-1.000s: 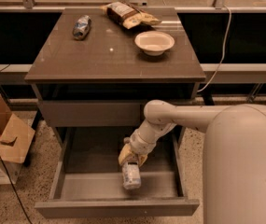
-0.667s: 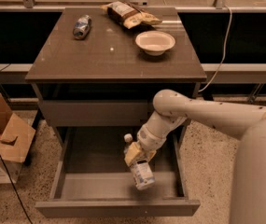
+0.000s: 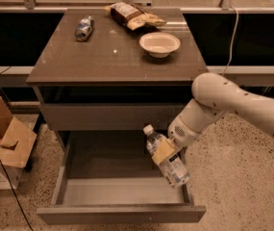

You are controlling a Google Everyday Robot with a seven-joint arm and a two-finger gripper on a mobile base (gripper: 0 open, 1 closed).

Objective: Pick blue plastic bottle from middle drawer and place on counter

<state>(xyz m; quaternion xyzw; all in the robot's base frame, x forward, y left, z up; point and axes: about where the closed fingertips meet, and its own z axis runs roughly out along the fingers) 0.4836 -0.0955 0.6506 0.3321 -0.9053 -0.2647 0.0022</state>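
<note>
My gripper (image 3: 164,151) is shut on the blue plastic bottle (image 3: 172,168), a slim clear bottle with a white cap and pale label. It holds the bottle tilted, cap up and to the left, above the right side of the open middle drawer (image 3: 119,191). The drawer's lighter grey floor shows bare. The white arm reaches in from the right. The counter (image 3: 117,57) is the glossy dark tabletop above.
On the counter lie a blue-grey drink can (image 3: 84,28) at the back left, a snack bag (image 3: 133,16) at the back and a white bowl (image 3: 159,44) on the right. Cardboard boxes (image 3: 4,148) stand on the floor at left.
The gripper has lifted the bottle off the drawer floor and moved it up and to the right. The arm has swung higher and outward.
</note>
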